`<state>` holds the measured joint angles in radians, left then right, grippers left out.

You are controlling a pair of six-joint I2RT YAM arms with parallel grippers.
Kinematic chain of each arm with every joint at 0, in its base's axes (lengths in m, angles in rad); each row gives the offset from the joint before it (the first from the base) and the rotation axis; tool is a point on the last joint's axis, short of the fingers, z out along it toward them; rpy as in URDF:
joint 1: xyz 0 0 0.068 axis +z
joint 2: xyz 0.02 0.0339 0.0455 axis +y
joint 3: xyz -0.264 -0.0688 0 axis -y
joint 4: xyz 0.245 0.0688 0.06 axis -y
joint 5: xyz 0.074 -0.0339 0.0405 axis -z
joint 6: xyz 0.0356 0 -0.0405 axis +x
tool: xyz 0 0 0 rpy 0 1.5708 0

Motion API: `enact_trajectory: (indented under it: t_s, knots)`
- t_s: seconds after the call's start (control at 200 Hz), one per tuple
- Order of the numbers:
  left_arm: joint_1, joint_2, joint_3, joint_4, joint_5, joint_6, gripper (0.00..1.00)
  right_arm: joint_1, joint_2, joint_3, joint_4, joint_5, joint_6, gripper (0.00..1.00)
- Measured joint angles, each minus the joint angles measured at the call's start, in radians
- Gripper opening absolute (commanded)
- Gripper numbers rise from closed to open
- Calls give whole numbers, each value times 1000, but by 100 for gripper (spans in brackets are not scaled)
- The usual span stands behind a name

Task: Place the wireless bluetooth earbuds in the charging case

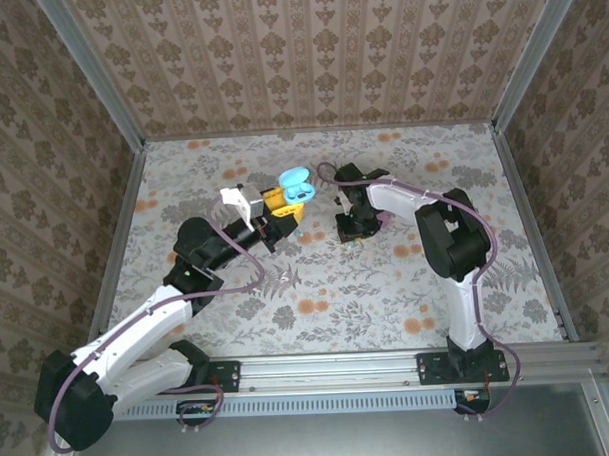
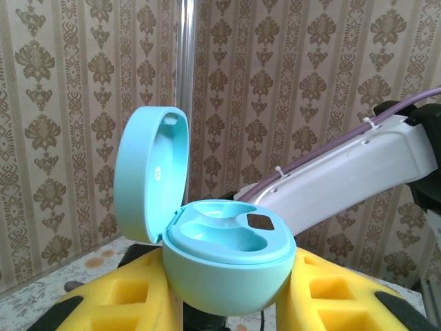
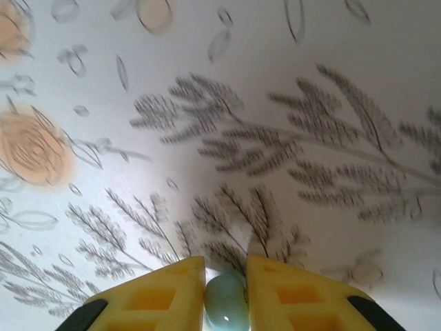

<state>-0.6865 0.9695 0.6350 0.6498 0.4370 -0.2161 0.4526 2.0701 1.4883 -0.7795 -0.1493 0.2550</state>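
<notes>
Right wrist — pale blue earbud [image 3: 226,303] tight between the yellow jaws

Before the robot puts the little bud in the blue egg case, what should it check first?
1. Lid of the charging case open: ok, it stands up.
2. Charging case held by the left gripper: ok, pinched between its yellow fingers.
3. Earbud in the right gripper: ok, pinched between the fingertips.
4. Wells in the case free: ok, they look empty.
5. Earbud over the case: not ok, the right gripper points down at the table, apart from the case.
6. Earbud turned the right way for a well: cannot tell.
</notes>
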Motion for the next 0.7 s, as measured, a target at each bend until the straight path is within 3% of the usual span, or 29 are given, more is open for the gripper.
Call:
enact_trajectory:
  t_s: [0.375, 0.7]
  knots:
    - [0, 18, 0, -1, 4, 0, 33, -14, -51, -84, 37, -47, 18, 34]
    - [0, 29, 0, -8, 4, 0, 32, -45, -69, -122, 68, -125, 25, 34]
